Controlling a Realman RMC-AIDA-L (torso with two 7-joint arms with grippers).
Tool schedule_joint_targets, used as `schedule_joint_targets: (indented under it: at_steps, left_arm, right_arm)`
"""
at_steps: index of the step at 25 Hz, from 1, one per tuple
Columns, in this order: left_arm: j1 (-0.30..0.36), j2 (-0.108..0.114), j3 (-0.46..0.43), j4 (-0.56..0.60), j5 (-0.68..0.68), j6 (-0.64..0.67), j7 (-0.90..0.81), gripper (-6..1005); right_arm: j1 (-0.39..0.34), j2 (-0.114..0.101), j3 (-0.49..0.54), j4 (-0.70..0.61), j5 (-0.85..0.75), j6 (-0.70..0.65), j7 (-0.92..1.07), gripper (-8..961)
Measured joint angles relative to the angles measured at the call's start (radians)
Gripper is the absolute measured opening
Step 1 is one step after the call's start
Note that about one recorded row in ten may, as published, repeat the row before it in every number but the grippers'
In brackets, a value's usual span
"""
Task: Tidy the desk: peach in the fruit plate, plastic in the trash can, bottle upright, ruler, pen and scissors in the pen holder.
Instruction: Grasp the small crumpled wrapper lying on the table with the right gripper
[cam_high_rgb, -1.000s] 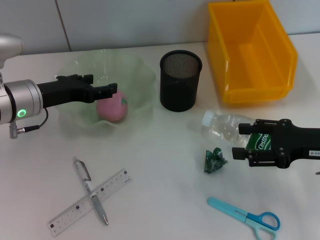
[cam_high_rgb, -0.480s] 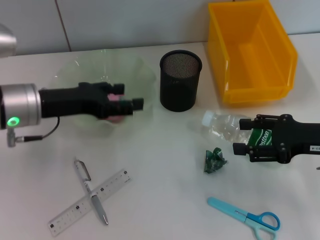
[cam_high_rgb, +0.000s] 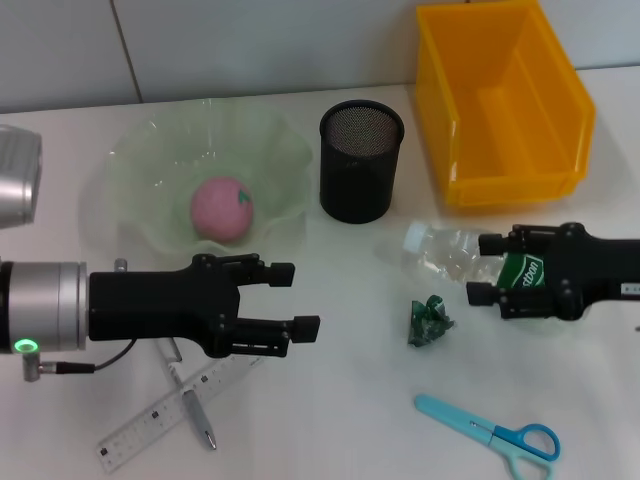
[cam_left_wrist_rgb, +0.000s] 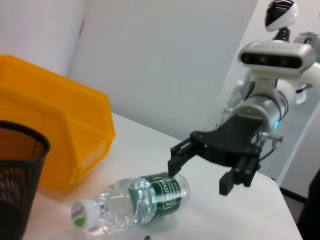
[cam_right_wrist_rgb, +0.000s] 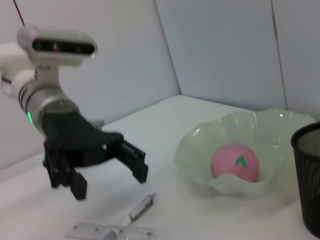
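The pink peach lies in the pale green fruit plate. My left gripper hovers open and empty in front of the plate, over the crossed pen and clear ruler. The bottle lies on its side, cap toward the black mesh pen holder. My right gripper stands open with its jaws either side of the bottle's green-labelled end; the left wrist view shows that gripper just above the bottle. Crumpled green plastic and blue scissors lie nearer the front.
The yellow bin stands at the back right beside the pen holder. In the right wrist view the left gripper hangs over the pen, with the peach in its plate beyond.
My left gripper drew back from the plate, leaving the peach in it, and came forward over the pen and ruler. The right gripper edged slightly toward the back, across the bottle.
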Motion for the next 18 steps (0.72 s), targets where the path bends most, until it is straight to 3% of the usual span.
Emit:
schedule_joint_targets:
  at_steps: [3, 7, 10, 14, 18]
  left_arm:
    - [-0.004, 0.0, -0.013, -0.03, -0.001, -0.013, 0.019, 840]
    - [0.004, 0.002, -0.024, -0.04, -0.022, -0.019, 0.023, 840]
    - [0.008, 0.003, -0.025, -0.041, -0.025, -0.018, 0.024, 840]
    - [0.011, 0.003, -0.018, -0.041, -0.024, -0.016, 0.024, 839]
    - [0.011, 0.003, -0.015, -0.042, -0.02, -0.01, 0.026, 839]
  right_arm:
    - [0.028, 0.005, -0.008, -0.097, -0.001, -0.034, 0.152, 777]
    - [0.088, 0.008, -0.089, -0.334, -0.017, -0.089, 0.453, 776]
    - [0.16, -0.006, -0.156, -0.436, -0.094, -0.096, 0.602, 776]
    - [0.297, -0.034, -0.21, -0.416, -0.257, -0.12, 0.69, 776]
    - [0.399, -0.038, -0.288, -0.357, -0.388, -0.136, 0.707, 777]
